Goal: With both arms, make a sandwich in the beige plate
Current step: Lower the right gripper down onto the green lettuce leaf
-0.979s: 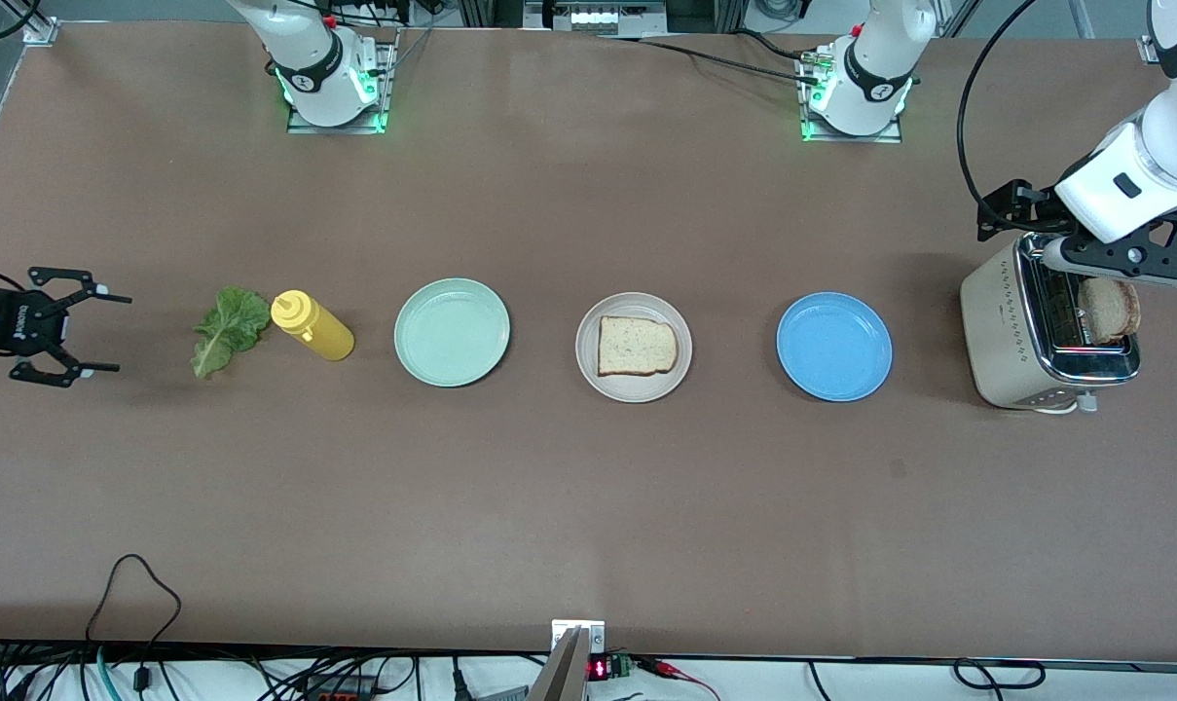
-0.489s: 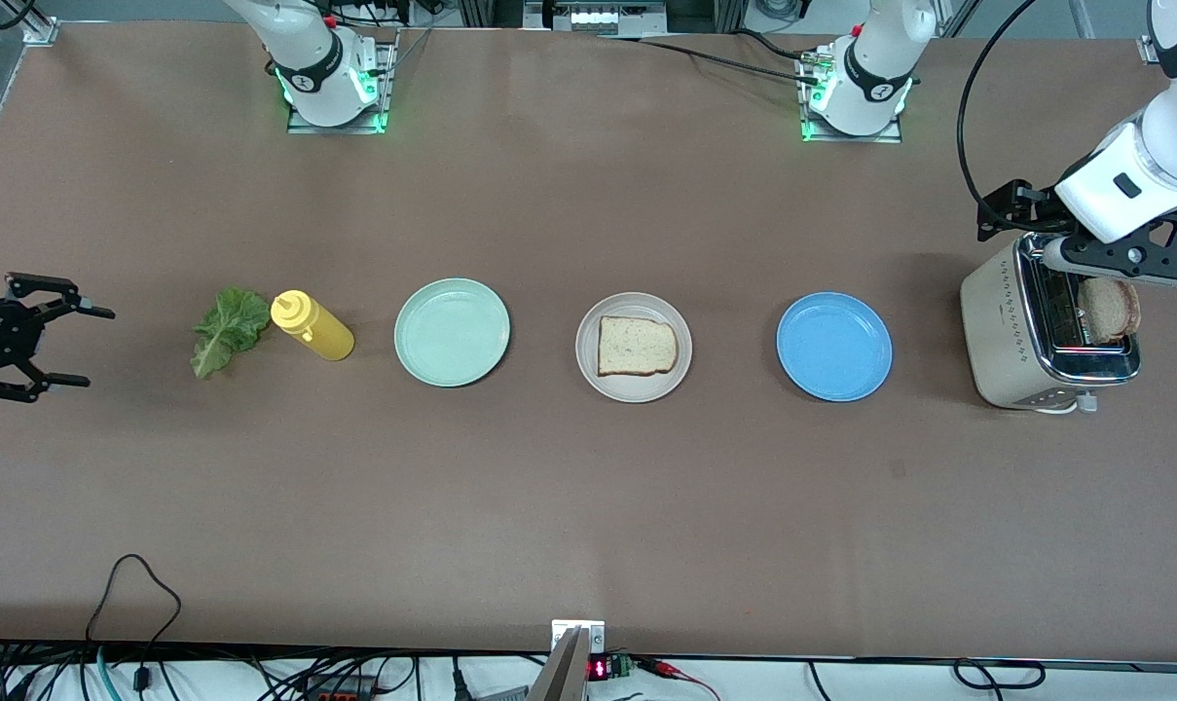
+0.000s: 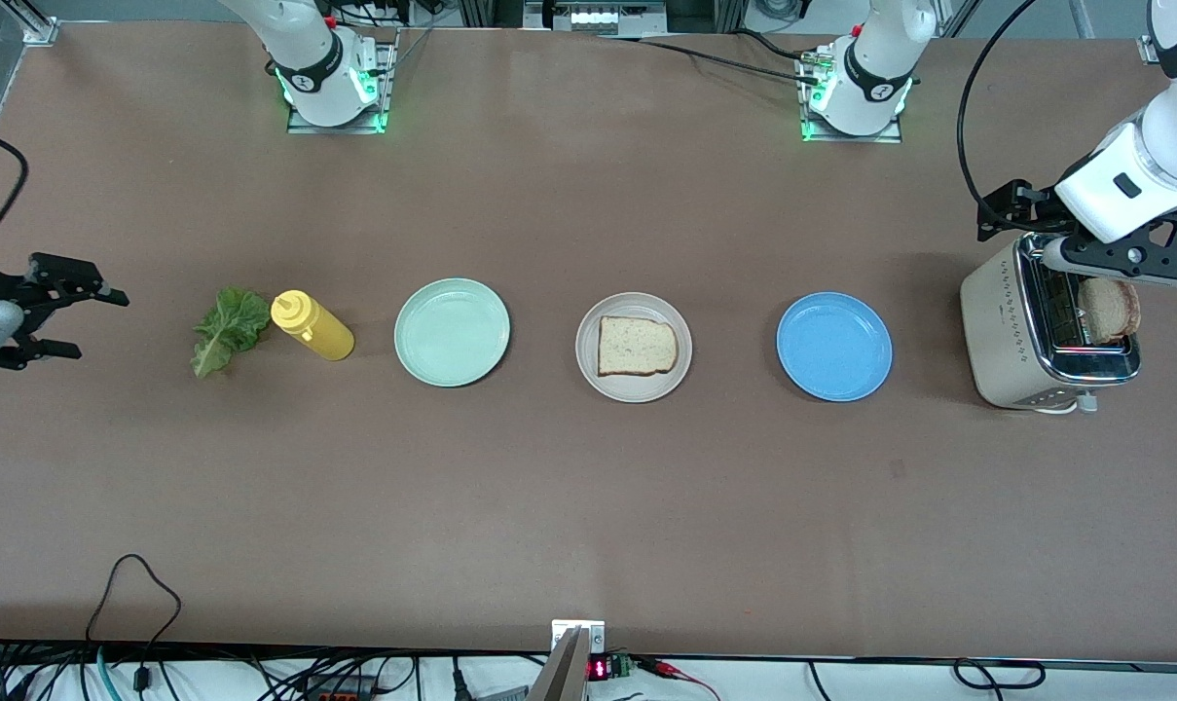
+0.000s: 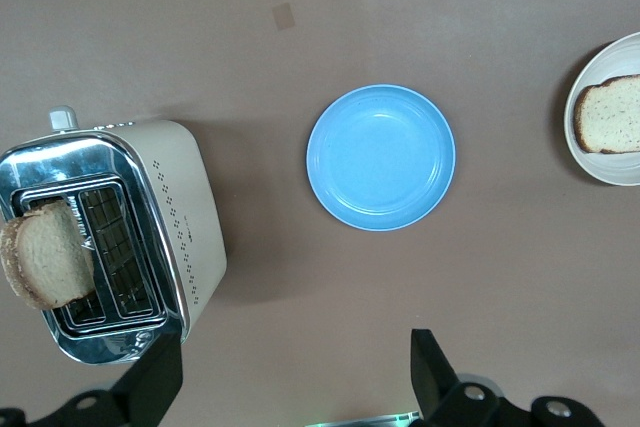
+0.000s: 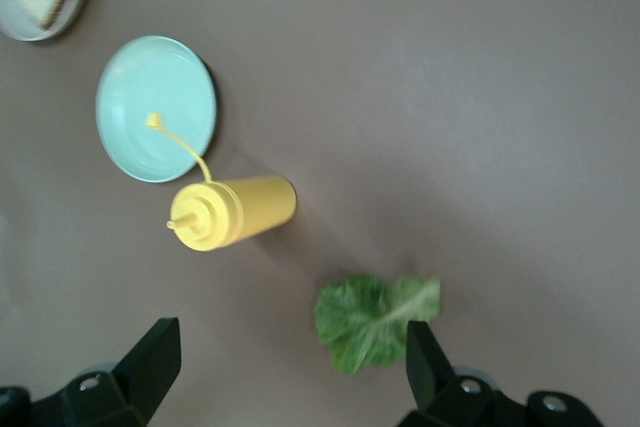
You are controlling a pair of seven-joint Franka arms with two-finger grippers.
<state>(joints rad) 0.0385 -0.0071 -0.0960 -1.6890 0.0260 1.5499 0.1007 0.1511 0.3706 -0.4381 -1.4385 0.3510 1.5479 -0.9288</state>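
Observation:
One tan bread slice point(image 3: 637, 346) lies on the beige plate point(image 3: 588, 372) at mid table. A second slice point(image 3: 1110, 309) stands in the toaster point(image 3: 1007, 331) at the left arm's end. The green lettuce leaf point(image 3: 228, 328) lies on the table toward the right arm's end. My left gripper point(image 3: 1123, 258) hangs open and empty over the toaster; its wrist view shows the toaster point(image 4: 180, 197) and its slice point(image 4: 45, 267) off to one side of the fingers. My right gripper point(image 3: 67, 319) is open and empty over the table's end past the lettuce, which shows by one finger in its wrist view point(image 5: 375, 319).
A yellow squeeze bottle point(image 3: 312, 325) lies beside the lettuce. A mint-green plate point(image 3: 452, 332) sits between the bottle and the beige plate. A blue plate point(image 3: 834, 347) sits between the beige plate and the toaster. Cables trail along the table edge nearest the front camera.
My right gripper drew back toward the table's end, then turned and came a little toward the lettuce, still open. The left arm has not moved.

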